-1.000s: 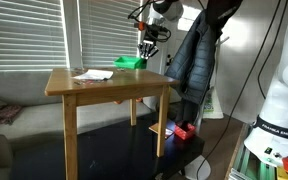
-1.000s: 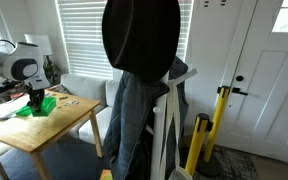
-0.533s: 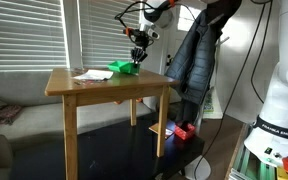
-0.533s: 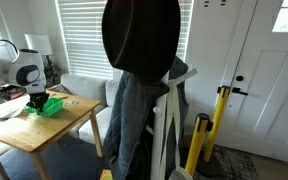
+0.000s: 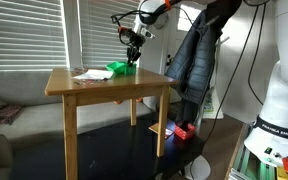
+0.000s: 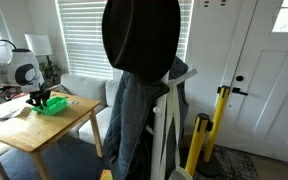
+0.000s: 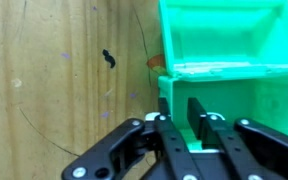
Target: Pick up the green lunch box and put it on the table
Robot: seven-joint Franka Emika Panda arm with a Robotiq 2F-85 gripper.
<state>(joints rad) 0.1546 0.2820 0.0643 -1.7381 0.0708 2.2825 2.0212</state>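
The green lunch box (image 5: 117, 69) is on the top of the light-brown wooden table (image 5: 109, 88), near its far edge. It also shows in an exterior view (image 6: 52, 105) and fills the upper right of the wrist view (image 7: 224, 45), open side up. My gripper (image 5: 131, 61) comes down onto the box from above and also shows in an exterior view (image 6: 41, 99). In the wrist view the gripper (image 7: 183, 118) has its fingers close together over the box's left wall. The box rests on the tabletop.
A white paper (image 5: 91, 74) lies on the table beside the box. A dark coat on a stand (image 5: 199, 50) hangs close to the table. A small red object (image 5: 184, 130) sits on the low black platform (image 5: 134, 150) below. Window blinds are behind.
The gripper and the green box have moved together along the tabletop, towards the white paper. The gripper has opened a little.
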